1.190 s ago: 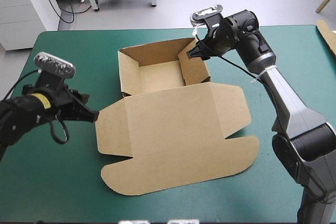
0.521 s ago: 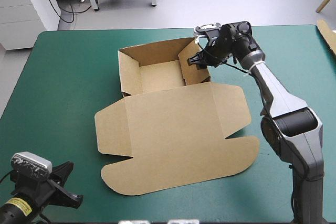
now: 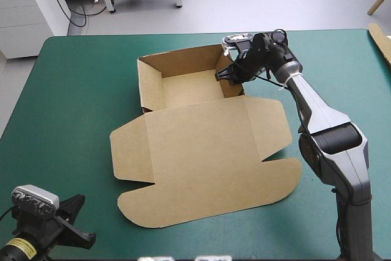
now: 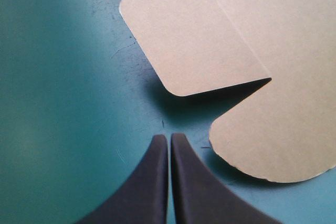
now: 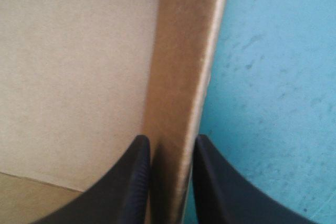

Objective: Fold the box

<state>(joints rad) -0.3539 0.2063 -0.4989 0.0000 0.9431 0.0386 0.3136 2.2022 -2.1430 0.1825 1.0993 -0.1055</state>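
In the high view, the box (image 3: 201, 145) lies mid-table on the teal-green cover (image 3: 73, 90). Its tray stands toward the far edge with 4 walls raised, and the lid (image 3: 208, 169) lies flat toward the near edge. My right gripper (image 3: 223, 75) sits at the top of the tray's right wall (image 3: 231, 80). My left gripper (image 3: 85, 233) is near the table's near-left corner, well apart from the board.

In the left wrist view, my left gripper (image 4: 169, 139) is clenched on nothing, its 2 black fingers meeting in 1 arch over bare cover. The lid's rounded side flap (image 4: 194, 40) lies just ahead, not touching.

In the right wrist view, my right gripper (image 5: 170, 148) is closing on the right wall (image 5: 184, 77), with 1 finger inside the tray and 1 outside.

I judge the board light and stiff. It should bend readily only along its creases, and its smooth face could slip through my fingers. A hard squeeze might dent the thin wall, so I would grip at its top edge, close to a corner. For the lid, the free front edge looks like the best place to take hold.
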